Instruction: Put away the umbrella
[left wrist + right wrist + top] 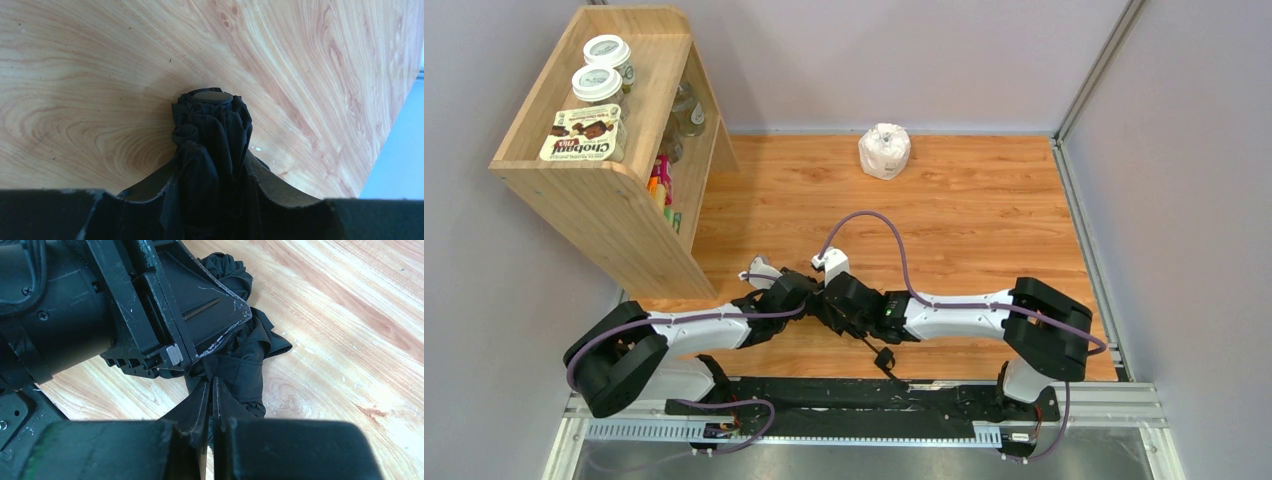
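Left tool and right tool meet nose to nose at the middle of the desk in the top view, near its front edge, with the umbrella between and beneath them. From up here only its thin shaft shows, slanting out from under the right tool toward the arms' bases and ending in the small handle knob; neither tool's jaws can be read. This view alone takes in the wooden shelf at the far left, carrying two lidded cups and a yogurt pack, and a white wrapped roll at the desk's far edge, well apart from the arms. The left wrist view shows what the top hides: the left tool is clamped at a middling width on the bunched black fabric, its fingers pressed to either side. The bundle points away from the camera and ends in a flat round cap; whether that touches the wood I cannot tell. Shaft and knob are out of sight here. The right wrist view shows the right tool drawn nearly together, only a slit between the jaws, tips against a fold of crumpled fabric; whether they pinch it I cannot tell. The left tool's scuffed body fills the upper left, lying over the cloth, which spills onto the desk at the right.
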